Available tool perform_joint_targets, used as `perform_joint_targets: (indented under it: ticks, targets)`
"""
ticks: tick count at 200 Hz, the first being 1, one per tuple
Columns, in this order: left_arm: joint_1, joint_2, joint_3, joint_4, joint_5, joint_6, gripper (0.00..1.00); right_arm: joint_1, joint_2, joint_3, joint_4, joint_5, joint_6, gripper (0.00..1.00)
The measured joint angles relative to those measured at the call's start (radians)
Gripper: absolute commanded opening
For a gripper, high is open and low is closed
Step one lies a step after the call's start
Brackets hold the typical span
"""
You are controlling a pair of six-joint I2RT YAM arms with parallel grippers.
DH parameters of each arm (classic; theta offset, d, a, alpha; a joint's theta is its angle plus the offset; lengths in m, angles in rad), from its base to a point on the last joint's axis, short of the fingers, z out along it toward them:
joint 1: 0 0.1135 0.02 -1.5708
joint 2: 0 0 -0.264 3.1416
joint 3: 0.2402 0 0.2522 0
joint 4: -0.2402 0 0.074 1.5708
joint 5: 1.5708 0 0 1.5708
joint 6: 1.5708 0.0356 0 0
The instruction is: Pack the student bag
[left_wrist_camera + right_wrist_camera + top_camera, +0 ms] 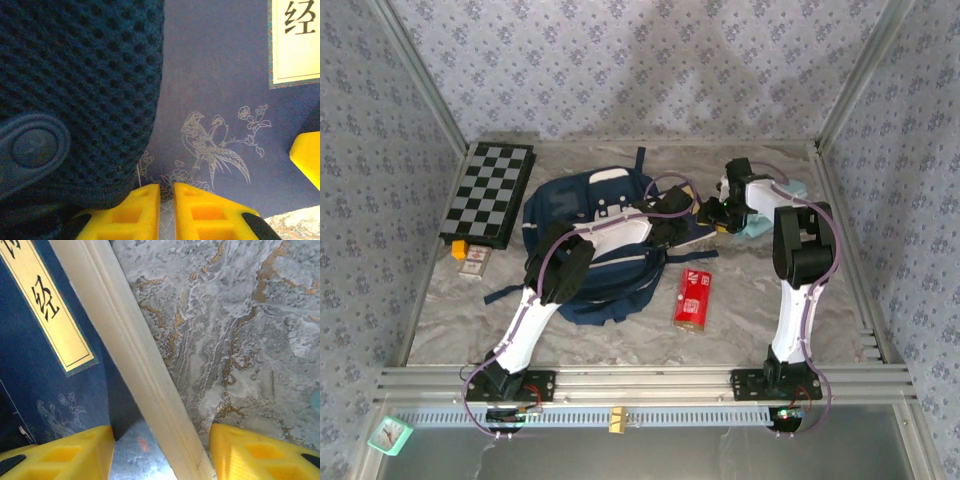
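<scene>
The student bag [565, 205], navy with a white patch, lies left of centre; its dark mesh [75, 90] shows in the left wrist view. My left gripper [672, 212] reaches over the bag to its right edge, and its jaws [166, 187] are shut to a thin slit beside the mesh. Whether they pinch any fabric I cannot tell. A blue book [692, 236] with bird drawings [215, 145] and a yellow title label [47, 315] lies just right of the bag. My right gripper [712, 212] stands open, its fingers astride the book's cream page edge [161, 432].
A red box [693, 298] lies on the marble table in front of the book. A chessboard [488, 192] sits at the back left, with a small card [472, 260] next to it. A light-blue pencil case [760, 225] lies under the right arm. Metal rails border the table.
</scene>
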State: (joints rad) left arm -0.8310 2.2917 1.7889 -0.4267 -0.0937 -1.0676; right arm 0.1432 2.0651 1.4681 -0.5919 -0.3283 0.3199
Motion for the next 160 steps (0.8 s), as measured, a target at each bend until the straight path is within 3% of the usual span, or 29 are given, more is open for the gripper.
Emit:
perform_joint_targets:
  ticks: [59, 160]
  targets:
    - [0.0, 0.0, 0.0, 0.0, 0.0, -0.001, 0.16, 0.006, 0.008, 0.018, -0.022, -0.003, -0.015, 0.52]
    - [0.003, 0.0, 0.0, 0.0, 0.008, -0.008, 0.16, -0.021, -0.064, 0.018, -0.023, -0.158, -0.023, 0.44]
